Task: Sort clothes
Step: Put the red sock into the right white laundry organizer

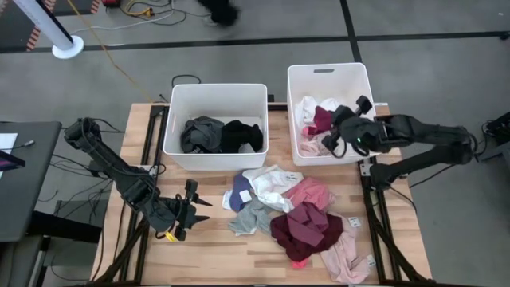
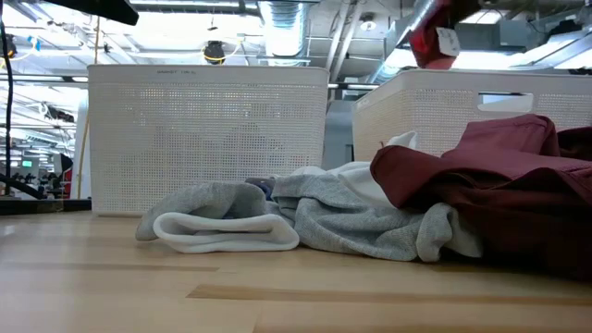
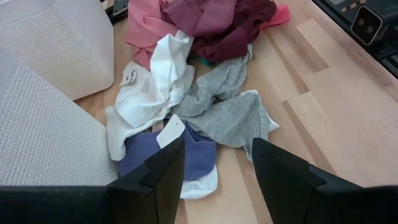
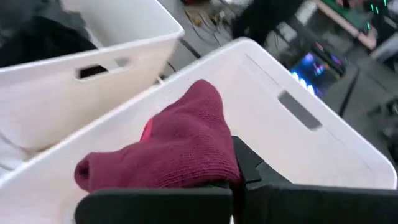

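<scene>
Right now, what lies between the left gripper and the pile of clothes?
Bare wood: in the high view, only table separates the open left gripper from the pile of clothes, whose nearest piece is the blue garment.

A grey floor (image 1: 414,48) is seen around the light wooden worktop (image 1: 231,255), crossed by dark seams and by a yellow cable (image 1: 111,56) running past a white round post base (image 1: 68,48). A dark desk (image 1: 24,183) is placed at the left edge, with papers on it. In the low view, an open ceiling is shown with silver ducts (image 2: 287,23), pipes and bright light coming through high windows (image 2: 37,88). Screens glowing blue (image 4: 308,65) are visible far off in the right wrist view.
</scene>
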`<state>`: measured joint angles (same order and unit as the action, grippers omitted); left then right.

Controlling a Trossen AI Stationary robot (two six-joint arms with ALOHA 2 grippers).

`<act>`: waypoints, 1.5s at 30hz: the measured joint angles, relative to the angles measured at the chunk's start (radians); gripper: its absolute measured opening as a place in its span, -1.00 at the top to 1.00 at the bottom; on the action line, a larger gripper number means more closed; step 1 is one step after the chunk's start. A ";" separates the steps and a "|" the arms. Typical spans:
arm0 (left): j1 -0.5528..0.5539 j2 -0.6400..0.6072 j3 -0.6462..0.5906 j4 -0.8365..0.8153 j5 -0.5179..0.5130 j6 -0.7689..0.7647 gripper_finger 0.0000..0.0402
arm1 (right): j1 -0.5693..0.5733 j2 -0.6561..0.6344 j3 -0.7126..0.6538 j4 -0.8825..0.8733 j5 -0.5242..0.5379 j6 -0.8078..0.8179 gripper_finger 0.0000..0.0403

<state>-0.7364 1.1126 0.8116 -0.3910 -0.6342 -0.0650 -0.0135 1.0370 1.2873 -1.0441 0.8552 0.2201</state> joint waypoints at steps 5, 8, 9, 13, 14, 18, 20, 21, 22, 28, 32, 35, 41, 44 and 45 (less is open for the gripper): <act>0.000 0.000 0.000 0.000 0.000 -0.002 0.09 | -0.167 0.003 0.000 -0.008 -0.081 -0.034 1.00; 0.000 0.000 0.000 0.000 0.000 -0.005 0.09 | -0.282 0.011 0.000 -0.026 -0.127 -0.065 1.00; 0.000 0.000 0.000 0.000 0.000 -0.008 0.09 | -0.319 0.015 0.000 -0.027 -0.145 -0.071 1.00; 0.000 0.000 0.000 0.001 0.000 -0.011 0.09 | -0.461 0.044 0.000 -0.018 -0.219 -0.120 1.00; 0.000 0.000 0.000 0.000 0.000 -0.011 0.09 | -0.495 0.055 0.000 -0.014 -0.236 -0.134 1.00; 0.000 0.000 0.000 0.001 0.000 -0.011 0.09 | -0.605 0.128 0.000 -0.014 -0.284 -0.173 1.00; 0.000 0.000 0.000 0.000 0.000 -0.011 0.09 | -0.646 0.174 0.000 -0.013 -0.292 -0.177 1.00; 0.000 0.000 0.000 0.001 0.000 -0.011 0.09 | -0.665 0.202 0.000 -0.010 -0.301 -0.185 1.00; 0.000 0.000 0.000 0.000 0.000 -0.011 0.09 | -0.683 0.230 0.000 -0.006 -0.310 -0.192 1.00; 0.000 0.000 0.000 0.000 0.000 -0.011 0.09 | -0.753 0.388 0.000 0.007 -0.312 -0.195 1.00; 0.000 0.000 0.000 -0.004 0.001 -0.016 0.09 | -0.785 0.461 0.000 0.006 -0.312 -0.195 1.00; 0.000 0.000 0.000 -0.009 0.001 -0.019 0.09 | -0.808 0.489 0.000 0.008 -0.312 -0.195 1.00; 0.000 0.000 0.000 -0.011 0.001 -0.025 0.09 | -0.827 0.512 0.000 0.009 -0.332 -0.188 0.93; 0.000 0.000 0.000 -0.010 0.001 -0.027 0.09 | -0.833 0.514 0.000 0.004 -0.334 -0.172 0.84; 0.000 0.000 0.000 -0.010 0.001 -0.029 0.09 | -0.834 0.514 0.000 0.004 -0.334 -0.169 0.82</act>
<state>-0.7361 1.1126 0.8120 -0.4013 -0.6336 -0.0938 -0.8478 1.5513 1.2869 -1.0401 0.5209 0.0513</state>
